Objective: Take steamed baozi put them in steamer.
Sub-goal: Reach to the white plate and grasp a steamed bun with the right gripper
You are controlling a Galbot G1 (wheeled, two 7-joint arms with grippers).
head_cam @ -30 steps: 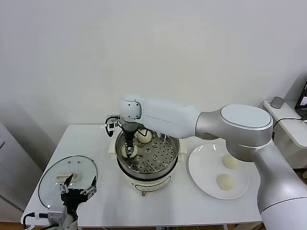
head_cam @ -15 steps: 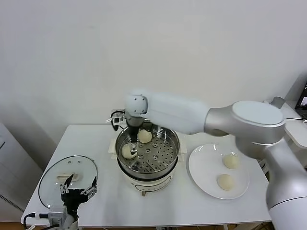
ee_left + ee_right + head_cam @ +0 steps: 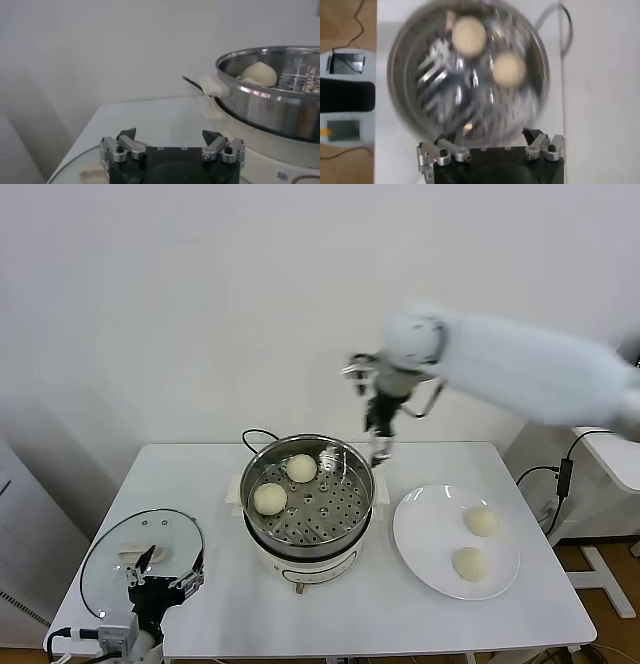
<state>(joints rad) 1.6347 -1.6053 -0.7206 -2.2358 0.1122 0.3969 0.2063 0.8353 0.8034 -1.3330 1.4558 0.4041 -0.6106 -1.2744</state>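
On the white table (image 3: 400, 624) the steamer (image 3: 352, 522) is sitting on its white pot base, and two steamed baozi are lying on its perforated floor: one (image 3: 301, 468) toward the back and one (image 3: 269, 498) nearer the robot's left side. Two more baozi are resting on the white plate (image 3: 420, 552) just beside the steamer on the robot's right, one (image 3: 481, 522) farther back and one (image 3: 469, 563) nearer the front. Above the steamer's back right rim the right gripper (image 3: 379, 446) is hanging in the air, jaws spread wide and carrying nothing. Low at the table's front left corner the left gripper (image 3: 160, 572) is hovering over the glass lid (image 3: 105, 549), its jaws also spread and empty
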